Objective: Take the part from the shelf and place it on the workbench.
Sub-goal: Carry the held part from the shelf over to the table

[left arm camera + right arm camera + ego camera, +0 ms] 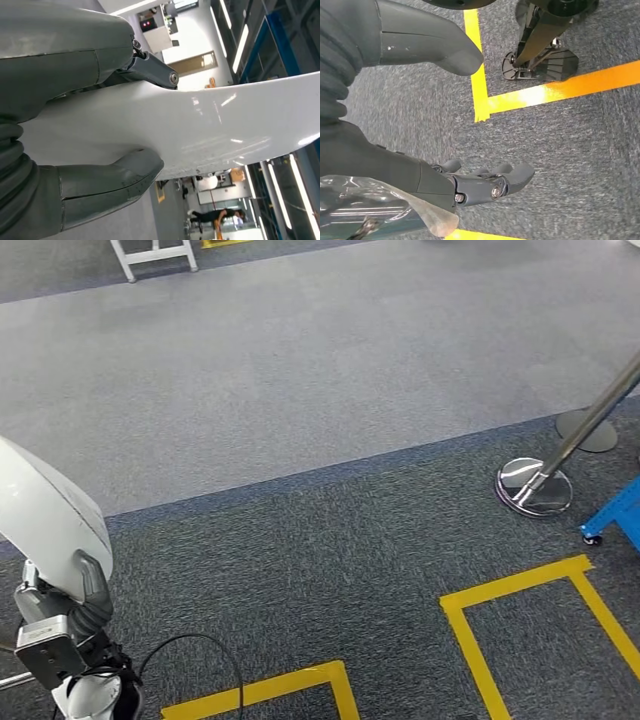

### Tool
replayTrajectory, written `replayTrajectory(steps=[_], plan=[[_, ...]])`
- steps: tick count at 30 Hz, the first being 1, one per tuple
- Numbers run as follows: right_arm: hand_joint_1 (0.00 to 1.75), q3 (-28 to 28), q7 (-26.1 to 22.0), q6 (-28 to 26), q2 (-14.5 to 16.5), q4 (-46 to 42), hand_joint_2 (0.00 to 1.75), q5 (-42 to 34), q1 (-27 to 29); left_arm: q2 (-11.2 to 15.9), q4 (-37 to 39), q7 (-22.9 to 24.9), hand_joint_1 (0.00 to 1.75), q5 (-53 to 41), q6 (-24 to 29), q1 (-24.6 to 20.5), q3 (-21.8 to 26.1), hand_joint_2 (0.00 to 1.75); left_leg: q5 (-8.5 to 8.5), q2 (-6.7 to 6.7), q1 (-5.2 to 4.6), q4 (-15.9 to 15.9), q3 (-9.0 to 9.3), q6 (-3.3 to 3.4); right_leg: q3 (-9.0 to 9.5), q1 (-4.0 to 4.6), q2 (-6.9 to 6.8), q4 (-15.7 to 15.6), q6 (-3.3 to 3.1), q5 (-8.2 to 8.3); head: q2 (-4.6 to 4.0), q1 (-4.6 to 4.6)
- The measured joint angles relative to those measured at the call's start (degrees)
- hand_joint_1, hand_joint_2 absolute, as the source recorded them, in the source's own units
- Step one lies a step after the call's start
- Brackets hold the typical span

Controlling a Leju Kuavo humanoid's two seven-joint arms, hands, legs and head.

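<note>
carpet (302, 390): grey, with yellow floor tape (521, 585) boxes; workbench not sighted, so I cannot give its bearing.
part (211, 125): long white glossy panel, held at robot's left side; long axis runs out past the hand.
left hand (113, 120): clamped on the part, thumb one face, fingers the other.
right hand (433, 115): hangs over the carpet, fingers spread, nothing held.
stanchion base (533, 486): chrome disc, front-right.
judgement: left hand carries; placement needs a turn toward the bench.

left arm (56, 630): silver-grey joint, small grey box, black cable looping off | left hand (75, 125): grey ribbed cover, thick grey thumb, screw at linkage | right hand (414, 115): grey ribbed cover, darker fingers with screws
</note>
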Motion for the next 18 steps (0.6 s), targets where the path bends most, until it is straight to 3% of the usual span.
replayTrajectory(steps=[1, 2, 4, 6, 8, 10, 12, 14, 16, 17, 18], plan=[[0.0, 0.0, 0.0, 0.0, 0.0, 0.0, 1.75, 0.0, 0.0, 0.0, 0.0, 0.0, 1.75, 0.0, 0.0, 0.0, 0.0, 1.75, -0.72, 0.3, 0.07, 2.6, -1.2, -0.04, 0.05, 0.12, -0.82, 0.0, -0.08, -0.1, 0.0, 0.01], [0.0, 0.0, 0.0, 0.0, 0.0, 0.0, 1.75, 0.0, 0.0, 0.0, 0.0, 0.0, 1.75, 0.0, 0.0, 0.1, 0.0, 1.75, -0.31, 0.43, 0.11, 3.1, -1.38, 0.0, 0.14, 0.2, -1.59, 0.0, -0.11, -0.21, 0.0, -0.01], [0.0, 0.0, 0.0, 0.0, 0.0, 0.0, 1.75, 0.0, 0.0, 0.0, 0.0, 0.0, 1.75, 0.0, 0.0, 0.1, 0.0, 1.75, 3.35, 1.3, -0.04, -2.7, 1.66, 0.46, 0.6, 0.33, -3.02, 0.0, -0.08, -0.55, 0.0, -0.01], [0.0, 0.0, 0.0, 0.0, 0.0, 0.0, 1.75, 0.0, 0.0, 0.0, 0.0, 0.0, 1.75, 0.0, 0.0, 0.0, 0.0, 1.75, 5.91, 3.57, -0.72, -10.2, 5.56, 1.18, 1.06, 0.51, -4.27, 0.0, 0.2, -0.99, 0.0, -0.03], [0.0, 0.0, 0.0, 0.0, 0.0, 0.0, 1.75, 0.0, -0.1, 0.0, -0.1, 0.0, 1.75, 0.0, 0.0, 0.0, 0.0, 1.75, 5.9, 4.61, -1.35, -12.9, 6.72, 1.71, 1.21, 0.71, -5.42, 0.0, 0.68, -1.28, 0.0, -0.02], [0.0, 0.0, 0.0, 0.0, 0.0, 0.0, 1.75, 0.0, -0.3, 0.1, -0.1, 0.0, 1.75, 0.0, 0.0, 0.1, 0.0, 1.75, 6.06, 3.51, -1.3, -13.5, 6.63, 2.22, 1.27, 0.7, -6.25, -0.1, 1.25, -1.58, 0.0, 0.02], [0.0, 0.0, 0.0, 0.0, 0.0, 0.0, 1.75, 0.0, -0.5, 0.2, -0.2, 0.0, 1.75, 0.0, 0.0, 0.1, 0.1, 1.75, 6.4, 2.31, -0.89, -14.1, 6.87, 2.81, 0.44, 0.53, -3.85, 1.9, 1.78, -3.02, 0.0, 0.19], [0.0, 0.0, 0.0, 0.0, 0.0, 0.0, 1.75, 0.0, -0.5, 0.1, -0.2, 0.0, 1.75, 0.0, 0.0, 0.0, 0.0, 1.75, 6.54, 1.14, -0.63, -14.4, 7.02, 3.17, -2.7, 0.39, -0.44, 8.3, 2.11, -6.14, 0.0, 0.46], [0.0, -0.1, 0.0, 0.1, 0.0, 0.0, 1.75, 0.0, -0.2, 0.1, -0.2, 0.0, 1.75, 0.0, 0.0, 0.0, 0.0, 1.75, 6.5, -0.23, -0.62, -14.3, 7.03, 3.26, -6.51, 0.34, 0.39, 15.0, 2.32, -8.23, 0.0, 0.54], [0.0, -0.1, 0.0, 0.1, 0.0, 0.0, 1.75, 0.0, -0.1, 0.1, -0.2, 0.0, 1.75, 0.0, 0.0, 0.0, 0.0, 1.75, 6.49, -0.98, -0.6, -14.3, 7.07, 3.26, -7.4, 0.33, 0.43, 16.0, 2.38, -7.77, 0.0, 0.52], [0.0, -0.1, 0.0, 0.1, 0.0, 0.0, 1.75, 0.0, -0.1, 0.1, -0.2, 0.0, 1.75, 0.0, 0.0, 0.0, 0.0, 1.75, 6.45, -1.76, -0.56, -14.2, 7.14, 3.21, -7.19, 0.29, 0.5, 14.7, 2.43, -6.14, 0.0, 0.52]])
